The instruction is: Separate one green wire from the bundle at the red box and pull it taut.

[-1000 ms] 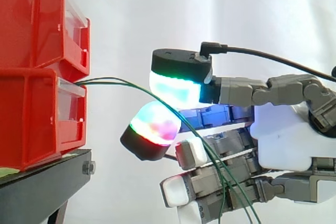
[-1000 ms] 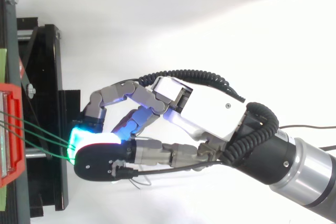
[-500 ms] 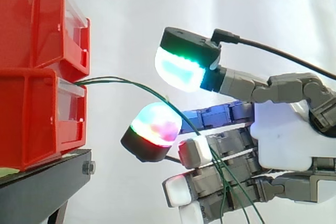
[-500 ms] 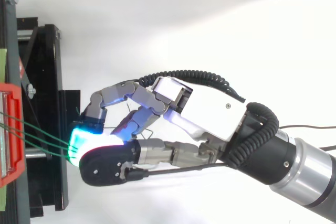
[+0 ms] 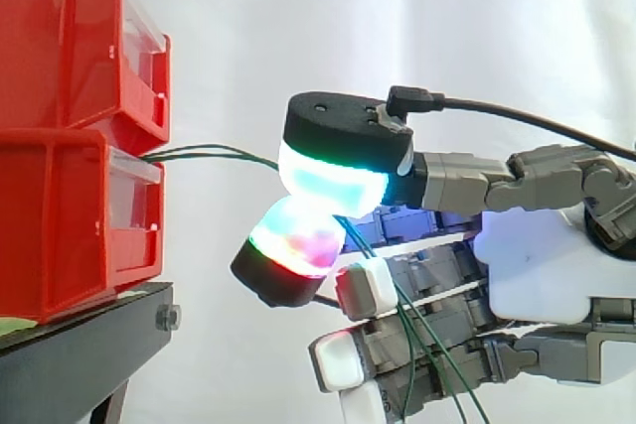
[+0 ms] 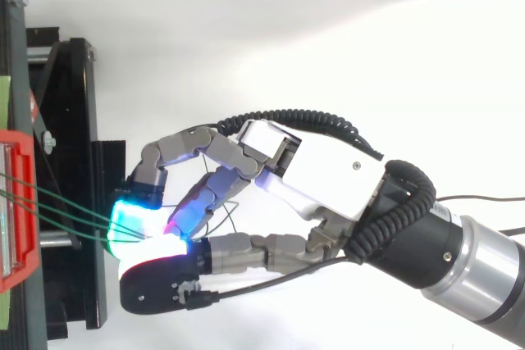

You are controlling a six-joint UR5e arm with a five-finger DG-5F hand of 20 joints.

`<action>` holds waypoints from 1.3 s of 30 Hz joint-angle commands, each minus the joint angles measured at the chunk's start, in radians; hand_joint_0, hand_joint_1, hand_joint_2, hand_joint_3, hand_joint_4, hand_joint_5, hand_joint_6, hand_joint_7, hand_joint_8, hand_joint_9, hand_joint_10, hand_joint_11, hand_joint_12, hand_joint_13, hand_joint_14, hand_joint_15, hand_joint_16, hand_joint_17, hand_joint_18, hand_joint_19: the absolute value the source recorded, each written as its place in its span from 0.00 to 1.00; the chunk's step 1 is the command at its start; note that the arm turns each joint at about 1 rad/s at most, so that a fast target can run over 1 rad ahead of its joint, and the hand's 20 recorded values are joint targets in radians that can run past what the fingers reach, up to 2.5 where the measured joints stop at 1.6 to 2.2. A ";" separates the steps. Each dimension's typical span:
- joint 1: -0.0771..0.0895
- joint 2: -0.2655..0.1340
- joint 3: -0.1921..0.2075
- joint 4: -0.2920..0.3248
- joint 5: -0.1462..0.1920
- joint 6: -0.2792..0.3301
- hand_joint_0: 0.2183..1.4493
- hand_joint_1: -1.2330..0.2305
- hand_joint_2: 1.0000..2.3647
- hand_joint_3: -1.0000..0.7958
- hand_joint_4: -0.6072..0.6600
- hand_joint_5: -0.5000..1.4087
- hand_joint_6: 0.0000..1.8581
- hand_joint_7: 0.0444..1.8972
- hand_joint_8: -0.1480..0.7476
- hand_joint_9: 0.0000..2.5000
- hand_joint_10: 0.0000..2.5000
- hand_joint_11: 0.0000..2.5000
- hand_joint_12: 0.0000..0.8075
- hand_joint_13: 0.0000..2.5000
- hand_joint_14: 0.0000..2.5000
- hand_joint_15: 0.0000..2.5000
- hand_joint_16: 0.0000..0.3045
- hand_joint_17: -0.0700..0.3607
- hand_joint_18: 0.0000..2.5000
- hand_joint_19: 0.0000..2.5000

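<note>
With the robot hand pinching the thin green wires beside the red plastic box, several strands, not one, may get pulled.

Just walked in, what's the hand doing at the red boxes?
The hand pinches the green wires between its glowing pads, just off the lower red box they come out of. Several wires, not just one, run between the pads. The wires arc loosely to the pads, not yet taut.
</note>
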 commanded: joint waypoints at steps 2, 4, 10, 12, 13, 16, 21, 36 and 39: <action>0.000 0.000 0.000 0.000 0.000 0.000 0.34 0.31 0.01 0.44 0.51 0.16 0.49 0.57 0.50 0.48 0.01 0.39 0.45 0.44 0.01 0.22 0.16 0.42 0.37 0.17; 0.000 -0.002 0.000 0.000 0.000 0.000 0.36 0.30 0.01 0.42 0.54 0.15 0.49 0.54 0.49 0.48 0.01 0.39 0.45 0.43 0.01 0.22 0.16 0.41 0.36 0.17; 0.000 0.000 0.000 0.000 0.000 0.001 0.27 0.41 0.00 0.28 0.58 0.16 0.48 0.52 0.50 0.49 0.01 0.39 0.46 0.44 0.01 0.22 0.17 0.43 0.37 0.17; 0.000 0.000 0.000 0.000 0.000 0.001 0.25 0.44 0.00 0.28 0.59 0.16 0.47 0.53 0.50 0.50 0.01 0.38 0.46 0.45 0.01 0.22 0.17 0.43 0.37 0.17; 0.000 0.000 0.000 0.000 0.000 0.001 0.25 0.44 0.00 0.28 0.58 0.16 0.47 0.53 0.51 0.50 0.01 0.38 0.46 0.45 0.01 0.22 0.17 0.43 0.37 0.17; 0.000 0.000 0.000 0.000 0.000 0.001 0.29 0.47 0.00 0.28 0.57 0.17 0.47 0.55 0.50 0.51 0.01 0.39 0.46 0.45 0.01 0.22 0.16 0.42 0.37 0.18; 0.000 0.000 0.000 0.000 0.000 0.001 0.32 0.40 0.01 0.42 0.54 0.17 0.47 0.59 0.50 0.50 0.01 0.39 0.45 0.44 0.01 0.22 0.16 0.41 0.37 0.17; -0.003 0.000 0.000 -0.002 -0.002 0.001 0.41 0.27 0.01 0.36 0.46 0.16 0.49 0.53 0.48 0.46 0.01 0.38 0.42 0.41 0.01 0.21 0.15 0.40 0.34 0.15; -0.003 0.000 0.000 -0.005 -0.002 0.001 0.43 0.27 0.00 0.31 0.46 0.16 0.49 0.52 0.47 0.46 0.01 0.38 0.42 0.41 0.01 0.21 0.15 0.40 0.34 0.14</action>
